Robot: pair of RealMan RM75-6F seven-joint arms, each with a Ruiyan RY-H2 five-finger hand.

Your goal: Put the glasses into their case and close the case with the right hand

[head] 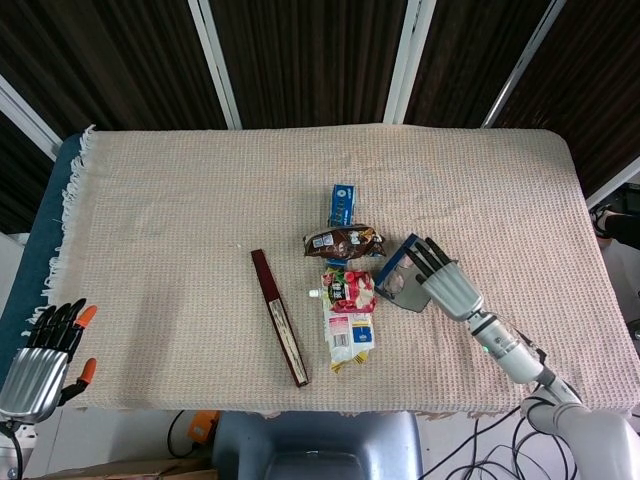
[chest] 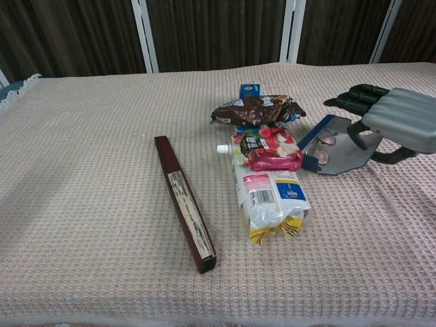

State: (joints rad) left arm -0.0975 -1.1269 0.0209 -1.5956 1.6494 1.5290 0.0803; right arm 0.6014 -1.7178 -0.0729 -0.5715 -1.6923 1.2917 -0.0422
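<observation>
The glasses case lies open right of the snack pile, with a blue outer shell and grey lining. The glasses rest inside it, lenses showing in the chest view. My right hand sits just right of the case, fingers stretched out over its far edge. Its thumb and finger grip the grey flap. My left hand hangs off the table's near left corner, fingers apart and empty.
Left of the case, touching it, lie a brown snack bag, a red pouch and a white-and-blue pouch. A small blue carton sits behind them. A long dark-red box lies further left.
</observation>
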